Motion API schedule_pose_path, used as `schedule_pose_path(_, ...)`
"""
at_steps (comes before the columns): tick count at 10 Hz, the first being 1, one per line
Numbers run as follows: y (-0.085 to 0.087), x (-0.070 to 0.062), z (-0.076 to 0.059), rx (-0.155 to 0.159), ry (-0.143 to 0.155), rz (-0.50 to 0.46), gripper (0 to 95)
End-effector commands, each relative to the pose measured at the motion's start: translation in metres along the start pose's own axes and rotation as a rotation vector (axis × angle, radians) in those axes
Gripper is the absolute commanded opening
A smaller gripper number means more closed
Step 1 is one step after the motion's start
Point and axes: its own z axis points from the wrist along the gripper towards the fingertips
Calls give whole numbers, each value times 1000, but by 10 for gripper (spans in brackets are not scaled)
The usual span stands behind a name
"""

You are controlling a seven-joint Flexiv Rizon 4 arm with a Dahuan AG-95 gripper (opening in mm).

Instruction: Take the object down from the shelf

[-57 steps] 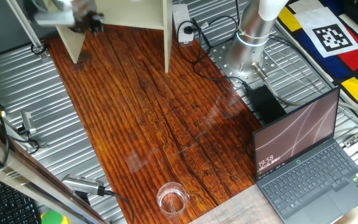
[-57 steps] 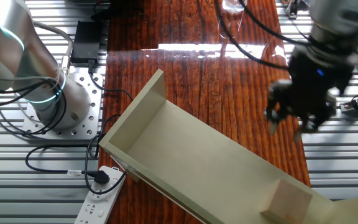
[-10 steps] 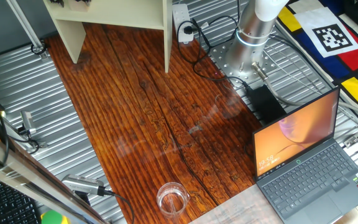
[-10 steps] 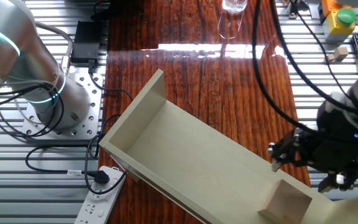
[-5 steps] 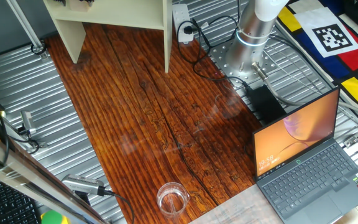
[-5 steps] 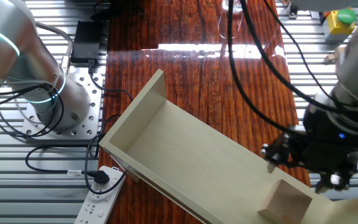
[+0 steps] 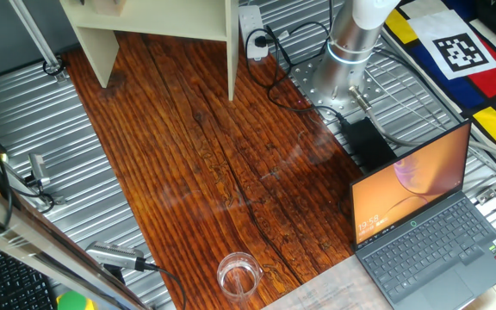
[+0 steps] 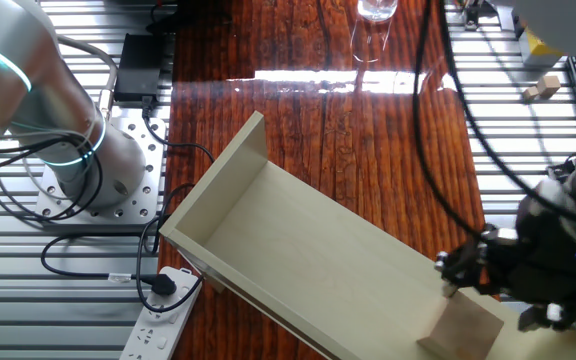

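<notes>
Wooden cube sits on the top board of the cream shelf, close to the board's end at the lower right of the other fixed view, resting flat on the pale surface. The gripper hangs directly over it, a bulky black head with one dark fingertip showing just above the cube's upper left corner and a pale tip at the far right; the rest of the fingers are hidden behind the head, so I cannot tell whether the pincer is spread or pinching, nor whether it touches the cube. Thick black cables run from the head upward across the frame.

Outward from there, the shelf stretches diagonally toward the upper left, its raised end panel standing over the dark-red wooden table. In the one fixed view the shelf appears at the top edge, two upright legs planted on the table, and the gripper is not clearly visible.

The silver robot base is bolted to a plate on the ribbed metal bench beside the table, with a white power strip and black cords near it. A clear glass stands at the table's end well apart from the shelf. An open laptop sits on the bench to the side, next to a black power brick.
</notes>
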Motion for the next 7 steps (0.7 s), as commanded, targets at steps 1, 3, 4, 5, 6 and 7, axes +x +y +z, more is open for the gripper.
schedule_pose_path(1, -2, 1, 0, -9, 1, 1, 760)
schedule_pose_path(3, -1, 9, 3, -12, -6, 22, 760)
schedule_pose_path(4, 0, 12, 4, -15, -12, 32, 760)
schedule_pose_path(5, 3, 17, 8, -46, -37, 89, 760)
schedule_pose_path(6, 4, 18, 9, -44, -35, 95, 760)
schedule_pose_path(7, 4, 19, 9, -41, -34, 109, 570)
